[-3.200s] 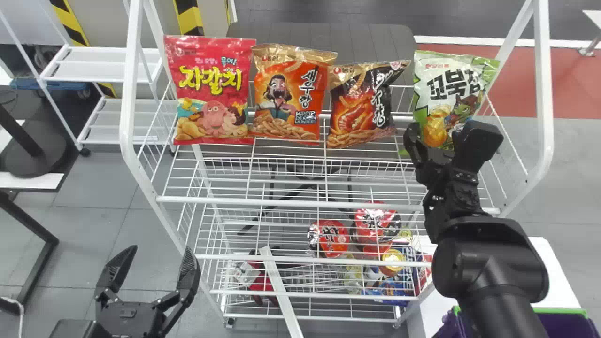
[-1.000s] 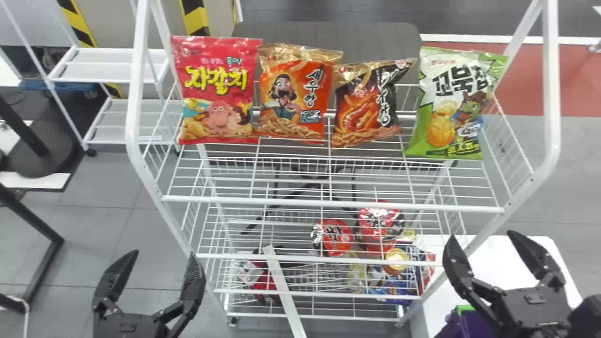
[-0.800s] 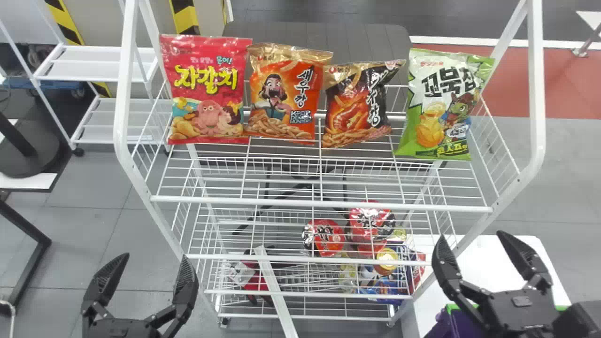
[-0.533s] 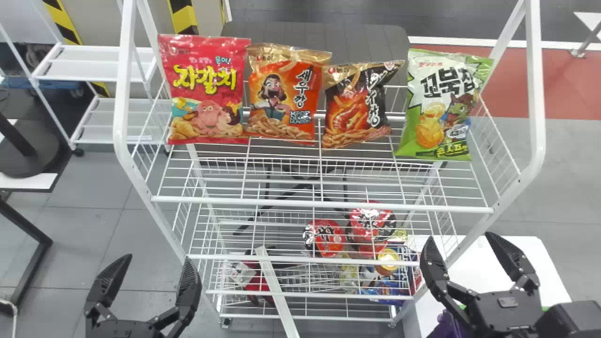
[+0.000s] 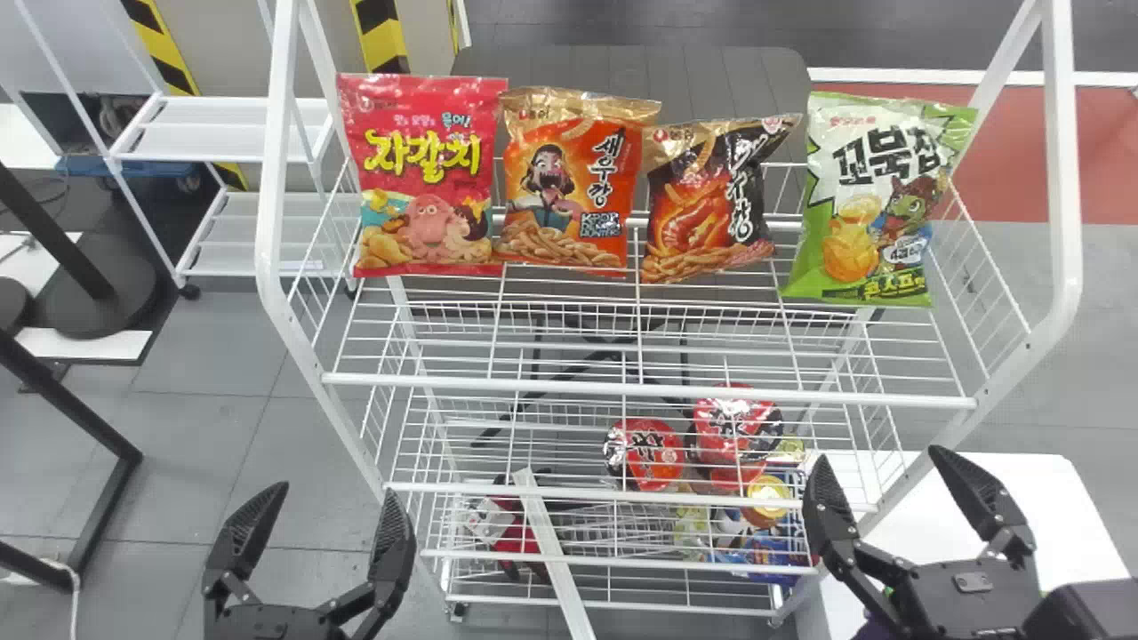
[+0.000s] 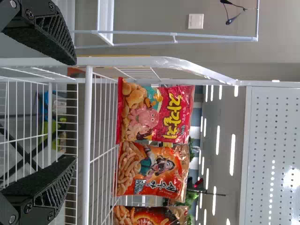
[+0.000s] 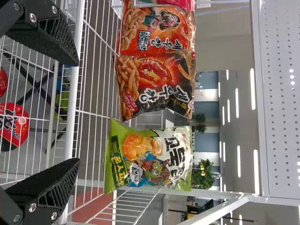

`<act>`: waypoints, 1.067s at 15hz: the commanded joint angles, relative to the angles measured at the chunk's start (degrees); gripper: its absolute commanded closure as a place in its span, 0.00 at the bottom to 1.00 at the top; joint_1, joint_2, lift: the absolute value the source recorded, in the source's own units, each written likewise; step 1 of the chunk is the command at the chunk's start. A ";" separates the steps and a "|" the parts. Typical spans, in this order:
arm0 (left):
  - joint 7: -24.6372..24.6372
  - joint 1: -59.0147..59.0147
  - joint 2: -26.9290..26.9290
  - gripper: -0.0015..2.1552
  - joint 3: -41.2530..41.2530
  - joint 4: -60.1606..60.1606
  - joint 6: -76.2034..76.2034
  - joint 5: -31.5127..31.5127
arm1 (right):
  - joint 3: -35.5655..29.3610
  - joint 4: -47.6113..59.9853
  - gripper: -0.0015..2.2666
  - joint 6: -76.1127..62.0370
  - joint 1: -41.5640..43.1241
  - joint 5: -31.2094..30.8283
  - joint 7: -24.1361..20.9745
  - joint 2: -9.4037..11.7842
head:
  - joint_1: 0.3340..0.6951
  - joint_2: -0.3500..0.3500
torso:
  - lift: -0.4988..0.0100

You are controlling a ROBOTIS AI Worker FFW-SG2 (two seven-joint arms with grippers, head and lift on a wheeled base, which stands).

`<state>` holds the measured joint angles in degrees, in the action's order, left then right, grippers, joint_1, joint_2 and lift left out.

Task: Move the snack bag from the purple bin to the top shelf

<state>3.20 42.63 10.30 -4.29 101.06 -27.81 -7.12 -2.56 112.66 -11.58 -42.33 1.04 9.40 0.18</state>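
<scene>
With the green snack bag (image 5: 867, 222) on the top shelf (image 5: 640, 389), my right gripper (image 5: 877, 454), open and empty, should ease straight back, touching nothing.

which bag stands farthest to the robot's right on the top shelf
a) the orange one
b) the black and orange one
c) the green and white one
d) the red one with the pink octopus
c, the green and white bag stands at the right end of the row, beside the black and orange bag.
</scene>
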 commanded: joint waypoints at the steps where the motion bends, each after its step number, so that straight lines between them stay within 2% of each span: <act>1: 0.06 0.00 0.07 0.04 0.08 -0.08 0.00 0.00 | 0.10 -0.07 0.04 0.11 -0.03 -0.16 0.00 -0.23 | 1.00 0.54 | 0.98; 16: 0.23 0.00 -0.02 0.04 0.25 -0.43 0.00 0.00 | 0.54 0.10 0.04 0.11 -0.21 -0.51 0.00 -0.23 | 1.00 0.57 | 0.98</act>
<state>3.43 42.62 10.35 -4.05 100.64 -27.81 -7.12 -1.99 112.78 -11.46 -42.54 0.53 9.40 0.18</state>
